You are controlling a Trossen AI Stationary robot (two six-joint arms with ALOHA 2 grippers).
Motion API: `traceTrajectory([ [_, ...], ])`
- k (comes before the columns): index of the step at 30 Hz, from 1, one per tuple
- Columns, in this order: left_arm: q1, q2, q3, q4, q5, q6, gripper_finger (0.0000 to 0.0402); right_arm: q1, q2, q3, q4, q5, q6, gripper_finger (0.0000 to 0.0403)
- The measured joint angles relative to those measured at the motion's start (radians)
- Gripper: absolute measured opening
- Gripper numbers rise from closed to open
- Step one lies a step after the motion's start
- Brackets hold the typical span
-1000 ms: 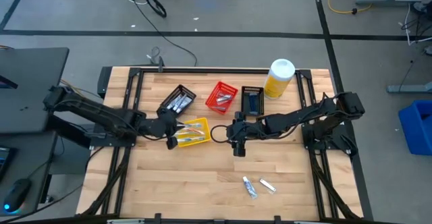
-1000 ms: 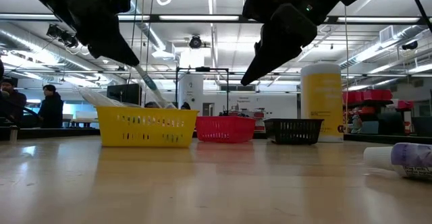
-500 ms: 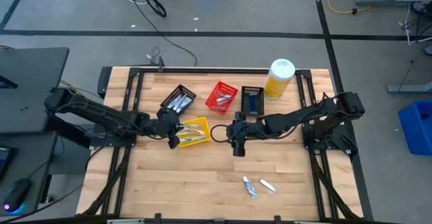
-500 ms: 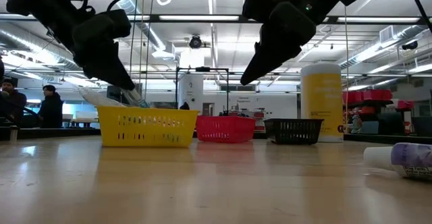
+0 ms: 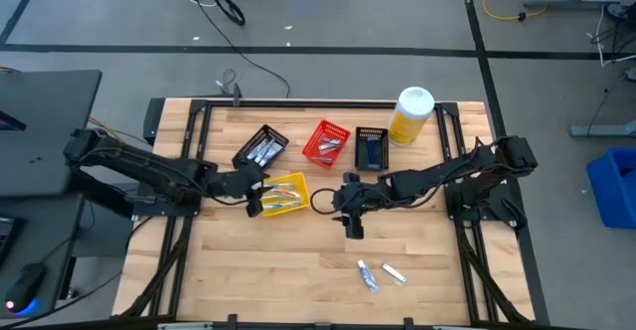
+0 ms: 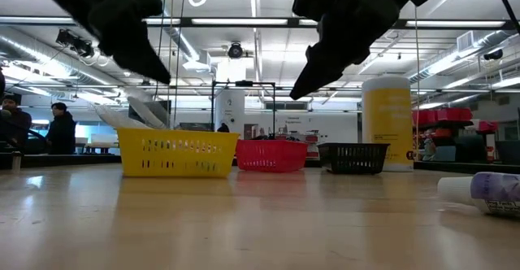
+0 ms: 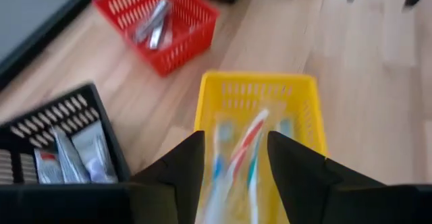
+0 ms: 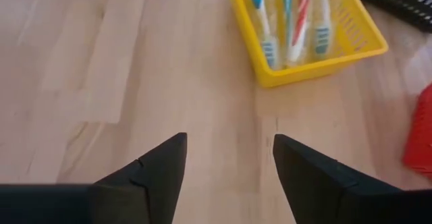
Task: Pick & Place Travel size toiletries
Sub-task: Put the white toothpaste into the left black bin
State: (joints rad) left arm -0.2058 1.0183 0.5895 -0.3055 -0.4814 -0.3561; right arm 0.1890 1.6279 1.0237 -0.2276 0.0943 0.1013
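Sorting is well along, you can see: your left gripper (image 7: pixel 233 163) hangs with its fingers spread and empty directly above the yellow plastic mesh basket (image 5: pixel 285 195), where several white-and-blue toothbrushes (image 8: pixel 290 21) lie side by side. Just beyond it, the red mesh basket (image 7: pixel 158 23) holds a few silvery packets, and the black mesh basket beside your left fingers (image 7: pixel 61 146) holds small white tubes. Your right gripper (image 8: pixel 226 163) hovers wide apart and carrying nothing over bare wooden tabletop (image 5: pixel 298 260), the yellow basket just ahead of it. What remains, as far as you can judge, are a small blue-and-white tube and a slim silvery-white item lying loose on the table, well apart from either gripper, nearer the right one.
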Motion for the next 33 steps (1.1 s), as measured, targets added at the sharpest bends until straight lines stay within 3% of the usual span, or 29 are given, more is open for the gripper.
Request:
traceTrajectory([
  [9, -0.002, -0.006, 0.073, 0.091, 0.032, 0.021, 0.0174, 0.066, 0.0, 0.0, -0.061, -0.003, 0.046, 0.0215],
  [17, -0.026, 0.016, 0.073, 0.097, 0.075, -0.046, 0.0163, 0.176, 0.0, 0.0, -0.217, -0.006, 0.334, 0.022],
  [33, -0.08, 0.077, 0.071, 0.201, 0.078, -0.035, 0.0161, 0.484, 0.028, 0.0, -0.198, 0.042, 0.918, 0.0208],
])
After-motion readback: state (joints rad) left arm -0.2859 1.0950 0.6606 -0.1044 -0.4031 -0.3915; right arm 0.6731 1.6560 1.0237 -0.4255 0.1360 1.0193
